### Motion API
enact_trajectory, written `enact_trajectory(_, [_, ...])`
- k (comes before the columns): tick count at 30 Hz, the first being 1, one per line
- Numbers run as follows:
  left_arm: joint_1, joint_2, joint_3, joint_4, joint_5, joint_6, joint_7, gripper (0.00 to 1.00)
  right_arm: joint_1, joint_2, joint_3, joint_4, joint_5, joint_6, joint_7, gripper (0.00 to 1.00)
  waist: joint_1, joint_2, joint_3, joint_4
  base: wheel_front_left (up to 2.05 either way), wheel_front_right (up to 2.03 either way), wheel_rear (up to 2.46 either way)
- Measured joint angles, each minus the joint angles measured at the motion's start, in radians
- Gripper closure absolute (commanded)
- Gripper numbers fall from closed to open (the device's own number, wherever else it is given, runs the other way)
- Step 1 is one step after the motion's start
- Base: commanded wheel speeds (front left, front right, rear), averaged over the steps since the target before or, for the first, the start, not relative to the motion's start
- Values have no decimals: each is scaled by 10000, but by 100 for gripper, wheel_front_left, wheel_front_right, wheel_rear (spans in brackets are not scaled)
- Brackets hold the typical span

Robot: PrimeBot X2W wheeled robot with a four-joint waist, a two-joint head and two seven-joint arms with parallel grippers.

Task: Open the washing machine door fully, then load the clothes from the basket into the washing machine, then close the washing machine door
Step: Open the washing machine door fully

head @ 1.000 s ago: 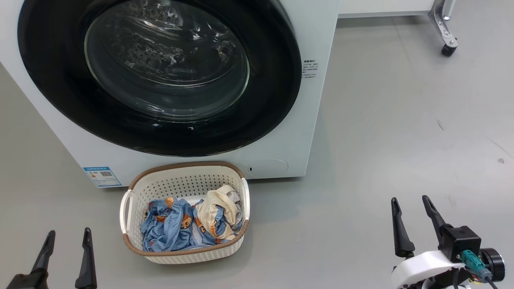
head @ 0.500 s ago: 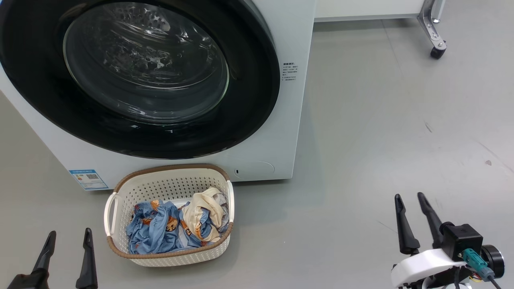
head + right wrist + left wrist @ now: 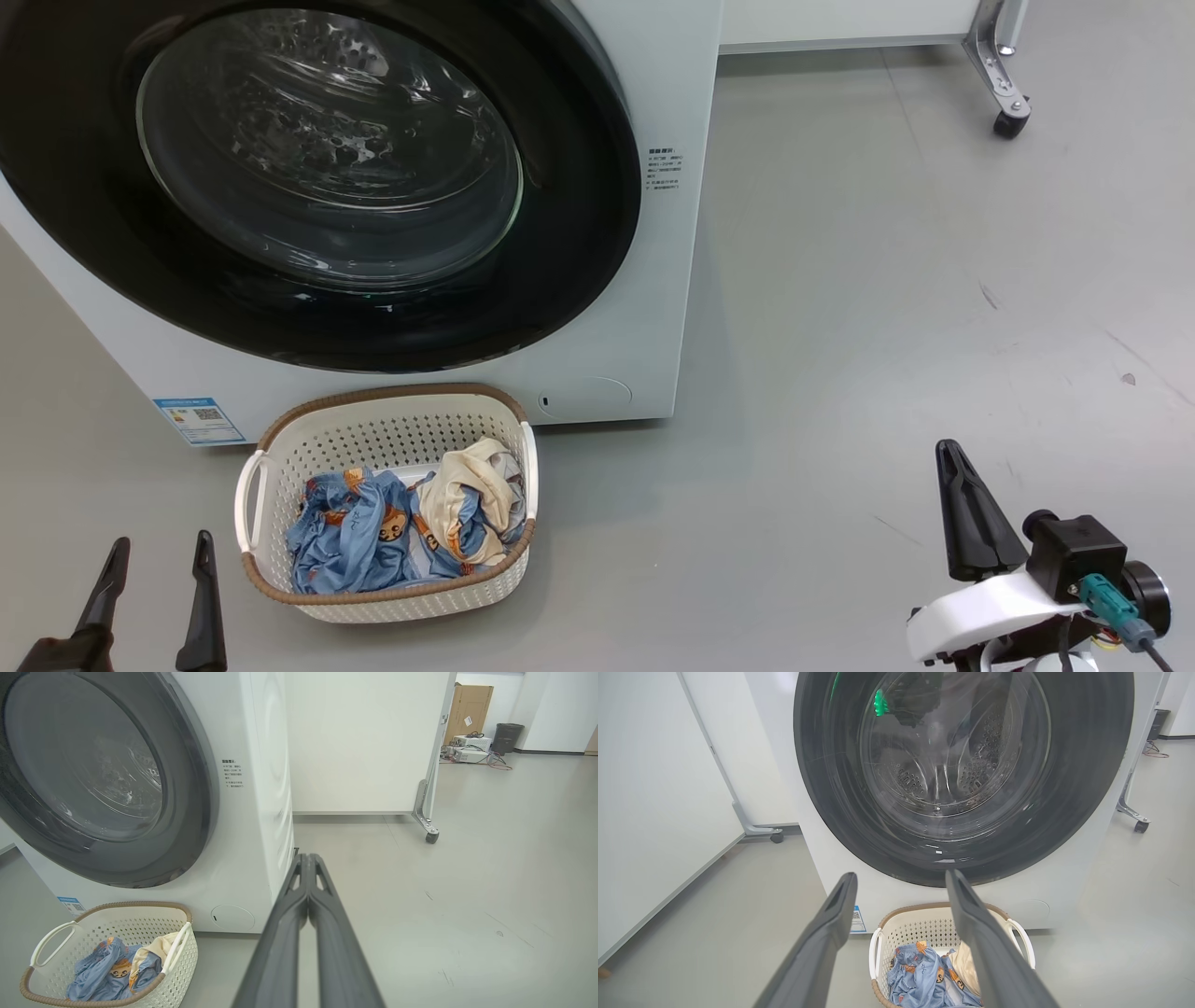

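Note:
The white washing machine [image 3: 667, 280] stands ahead, its black-rimmed glass door [image 3: 327, 159] closed flat against the front; the same door [image 3: 962, 765] and door [image 3: 103, 779] show in both wrist views. On the floor before it sits the cream basket [image 3: 387, 439] with blue printed and cream clothes [image 3: 401, 527] inside, also seen as clothes [image 3: 924, 975] and clothes [image 3: 117, 970]. At the lower left, my left gripper [image 3: 154, 551] is open and empty, short of the basket. My right gripper [image 3: 950, 453] is shut on nothing over bare floor, right of the machine.
A white partition on a metal foot with a caster [image 3: 1010, 121] stands behind the machine at the right. Another panel foot with a caster [image 3: 775, 836] is at the left. Boxes and a bin [image 3: 507, 737] sit far back.
My right gripper's fingers have come together from open to shut. The head camera has turned, so the machine and basket sit further left in the picture. The left gripper has stayed open.

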State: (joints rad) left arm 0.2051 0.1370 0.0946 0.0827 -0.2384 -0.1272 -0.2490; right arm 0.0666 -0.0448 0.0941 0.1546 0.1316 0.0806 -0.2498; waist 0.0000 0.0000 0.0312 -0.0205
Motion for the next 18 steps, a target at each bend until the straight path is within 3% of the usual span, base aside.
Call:
enact_trajectory(3, [2, 0, 0, -4, 0, 0, -2, 0, -13, 38, -146, -117, 263, 6, 0, 100, 0, 0, 8, -10, 0, 0, 0])
enact_trajectory(6, [2, 2, -12, -31, -10, 0, -2, 0, -15, 88, -640, -150, 1436, 82, 0, 100, 0, 1, 61, -7, 0, 0, 0])
enact_trajectory(10, [-5, 4, -50, -199, -13, 0, -2, 0, -231, 127, -1701, -150, 5260, 163, 0, 100, 0, 0, 222, 24, 0, 0, 0])
enact_trajectory(14, [-12, 36, -249, -295, -81, 0, -2, 0, -1059, 107, -3150, 642, 7294, 330, -31, 100, 0, 0, 442, 96, 0, 0, 0])
enact_trajectory(18, [-112, 117, -639, -351, -104, 0, -2, 0, -2565, 81, -3768, 2261, 9221, 418, -27, 100, 0, 0, 713, 244, 0, 0, 0])
